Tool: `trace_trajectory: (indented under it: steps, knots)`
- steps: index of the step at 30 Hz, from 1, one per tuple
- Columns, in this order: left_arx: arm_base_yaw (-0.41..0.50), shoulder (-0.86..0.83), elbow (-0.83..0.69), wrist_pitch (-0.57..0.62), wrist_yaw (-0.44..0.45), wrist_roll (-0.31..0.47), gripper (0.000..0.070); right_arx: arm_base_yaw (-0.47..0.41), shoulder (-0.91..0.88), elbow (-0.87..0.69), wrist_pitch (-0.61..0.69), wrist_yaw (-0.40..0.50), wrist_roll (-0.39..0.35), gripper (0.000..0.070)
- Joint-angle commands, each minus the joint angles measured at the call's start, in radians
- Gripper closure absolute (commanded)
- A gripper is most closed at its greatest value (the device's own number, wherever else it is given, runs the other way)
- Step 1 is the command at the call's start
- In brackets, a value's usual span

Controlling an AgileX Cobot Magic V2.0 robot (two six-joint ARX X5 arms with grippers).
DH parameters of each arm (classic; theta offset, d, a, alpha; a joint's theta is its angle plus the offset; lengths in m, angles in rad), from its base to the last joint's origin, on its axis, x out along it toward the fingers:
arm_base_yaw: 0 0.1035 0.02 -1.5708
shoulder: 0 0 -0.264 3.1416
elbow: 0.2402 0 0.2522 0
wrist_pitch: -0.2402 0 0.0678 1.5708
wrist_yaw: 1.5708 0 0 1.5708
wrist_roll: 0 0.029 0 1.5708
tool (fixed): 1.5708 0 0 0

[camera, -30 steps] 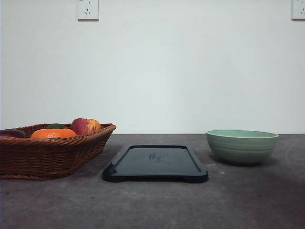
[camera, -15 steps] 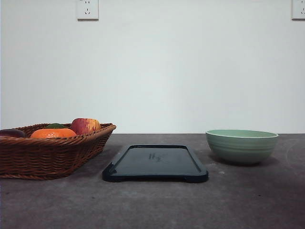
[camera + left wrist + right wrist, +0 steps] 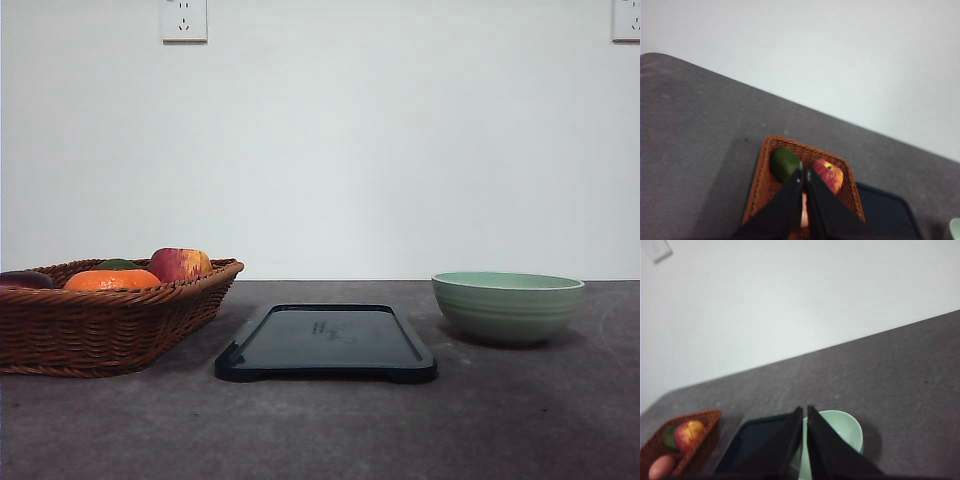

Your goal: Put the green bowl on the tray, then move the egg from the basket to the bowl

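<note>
The pale green bowl stands on the grey table to the right of the dark tray, apart from it. At the left sits the wicker basket with fruit in it. In the right wrist view a pinkish-tan egg lies in the basket. My right gripper is shut and empty, raised short of the bowl and the tray. My left gripper is shut and empty, raised short of the basket.
In the basket lie a red-yellow apple, an orange and a green fruit. A white wall with two outlets rises behind the table. Bare grey tabletop runs in front of the tray and around the bowl.
</note>
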Motion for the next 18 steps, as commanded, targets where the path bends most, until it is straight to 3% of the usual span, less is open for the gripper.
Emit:
trace_trajectory:
  steps: [1, 11, 18]
  knots:
    - [0.001, 0.049, 0.053, -0.016, 0.007, 0.052, 0.0699, 0.002, 0.046, 0.049, -0.041, -0.003, -0.065, 0.0694]
    - [-0.006, 0.312, 0.220, -0.104, 0.134, 0.112, 0.0699, 0.010, 0.334, 0.245, -0.228, -0.016, -0.199, 0.0694]
    - [-0.034, 0.466, 0.320, -0.231, 0.153, 0.204, 0.0699, 0.058, 0.529, 0.353, -0.343, -0.034, -0.283, 0.0694]
